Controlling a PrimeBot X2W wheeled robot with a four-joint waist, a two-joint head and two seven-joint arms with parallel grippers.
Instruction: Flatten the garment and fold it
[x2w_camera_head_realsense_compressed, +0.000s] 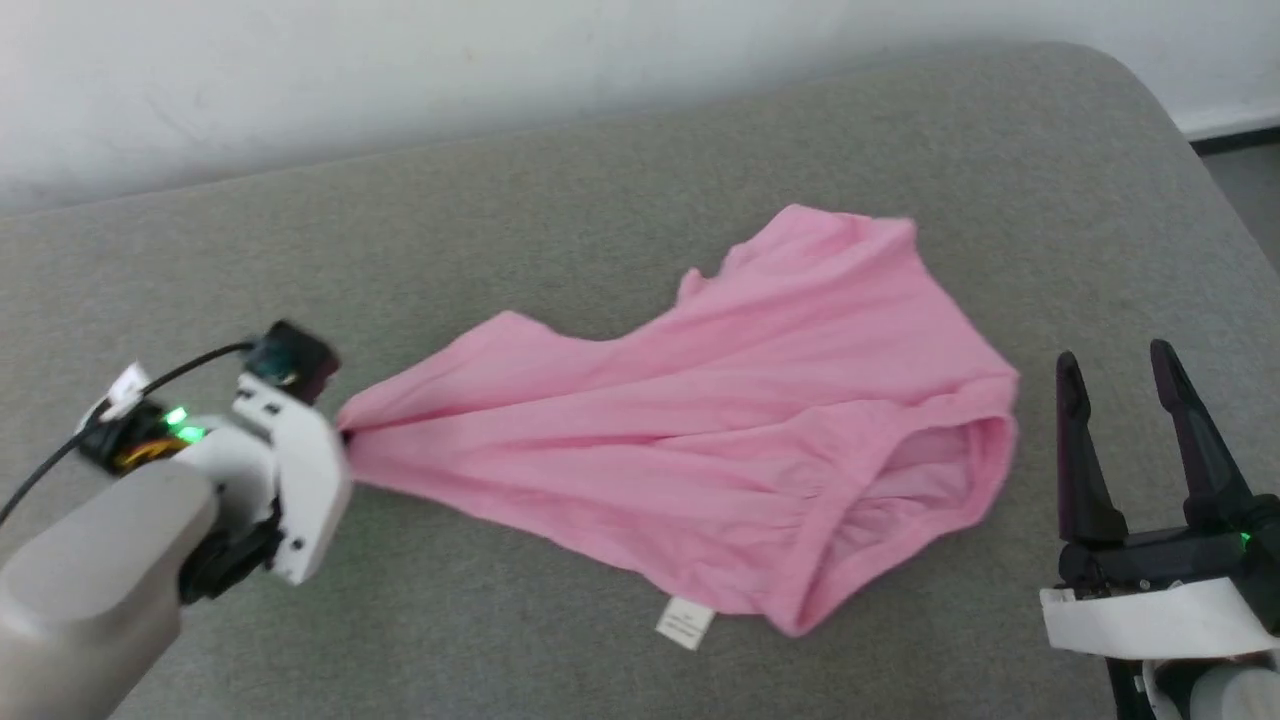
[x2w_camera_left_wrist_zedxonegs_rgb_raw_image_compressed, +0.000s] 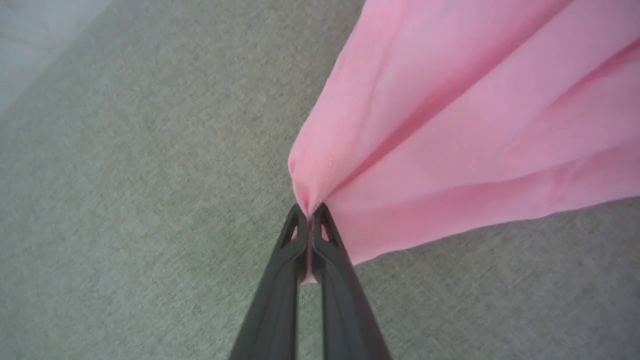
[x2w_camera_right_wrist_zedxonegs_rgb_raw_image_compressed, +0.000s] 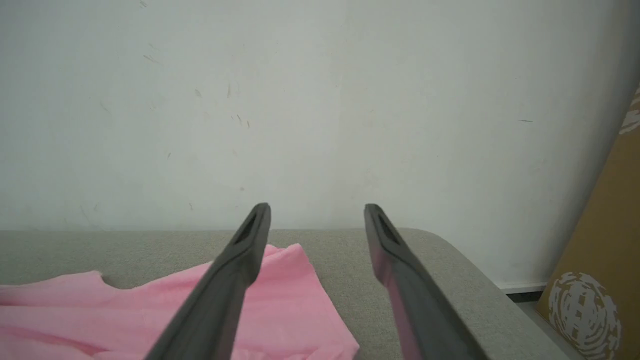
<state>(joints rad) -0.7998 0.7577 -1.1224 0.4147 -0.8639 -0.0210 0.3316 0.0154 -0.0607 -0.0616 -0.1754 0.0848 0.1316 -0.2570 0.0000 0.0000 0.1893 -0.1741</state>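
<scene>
Pink garment (x2w_camera_head_realsense_compressed: 700, 430) is lying mid grey padded surface (x2w_camera_head_realsense_compressed: 560, 190). At surface's left end, left gripper (x2w_camera_left_wrist_zedxonegs_rgb_raw_image_compressed: 311, 214) is clamping a garment corner; at right end, right gripper (x2w_camera_head_realsense_compressed: 1118, 368) is hovering splayed, empty.

The garment (x2w_camera_head_realsense_compressed: 700, 420): light pink thin cloth, lying wrinkled on the grey padded surface (x2w_camera_head_realsense_compressed: 600, 180). Left corner drawn into a taut point; gathered waistband (x2w_camera_head_realsense_compressed: 812, 520) gapes at right; white label (x2w_camera_head_realsense_compressed: 685, 622) at near edge.
</scene>
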